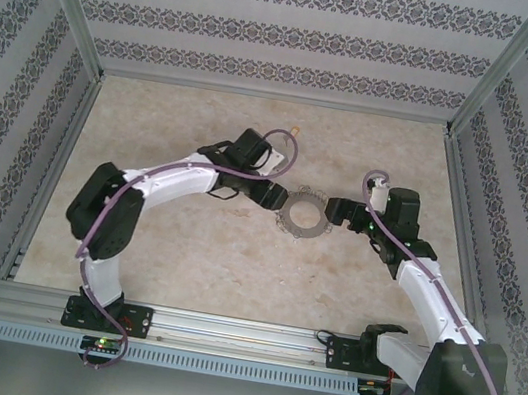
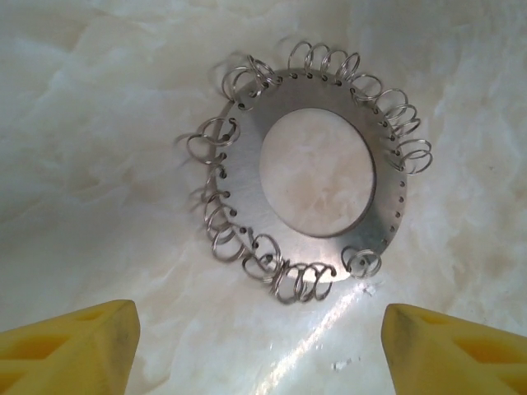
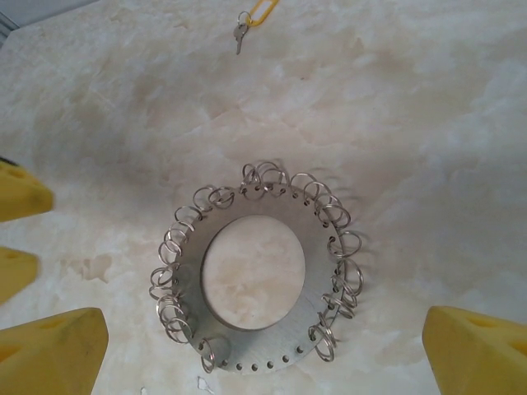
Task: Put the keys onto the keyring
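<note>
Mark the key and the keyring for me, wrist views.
key (image 3: 240, 34): right wrist view, middle of the tiny key.
keyring (image 2: 244, 173): left wrist view, flat grey band left of the hole.

Keyring (image 1: 303, 213): 1, between the tips of the left gripper (image 1: 279, 205) and right gripper (image 1: 329, 212). Key (image 3: 240, 34): 1, well beyond the right gripper's fingertips. Grippers: 2. Small wire loops (image 2: 214, 136) along the keyring's rim: many, overlapping, exact count not resolvable.
</note>
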